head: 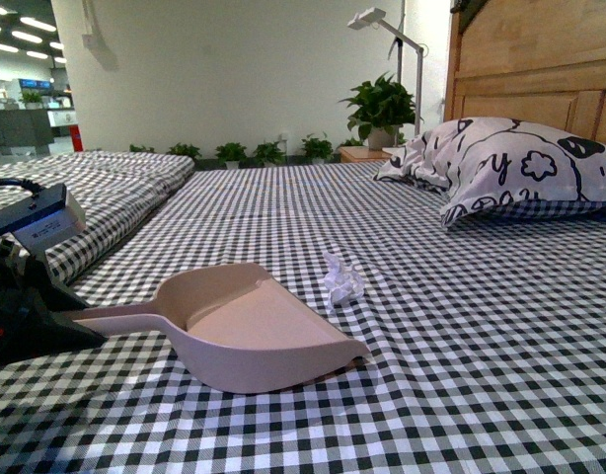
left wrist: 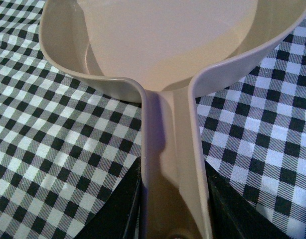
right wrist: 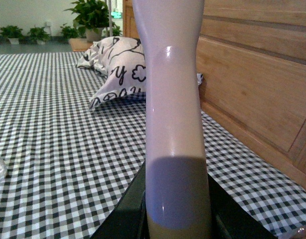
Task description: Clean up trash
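Empty dustpan [head: 254, 331] on a checked bedcover [head: 481, 326], trash [head: 341, 280] just beyond its rim.
The left gripper [left wrist: 175, 219] clasps the dustpan handle; the right gripper [right wrist: 175, 219] clasps a pinkish handle [right wrist: 170, 99]. A pillow [head: 510, 163] lies by the wooden headboard [head: 530, 59], potted plants [head: 380, 107] behind.

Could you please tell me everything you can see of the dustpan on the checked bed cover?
The dustpan is smooth pinkish-beige plastic, with a shallow open scoop and a long channel-shaped handle. It rests on the checked cover, scoop empty, mouth facing the trash, a small crumpled whitish scrap lying just beyond its lip, apart from it. The left gripper is shut on the handle, dark fingers pressing either side.
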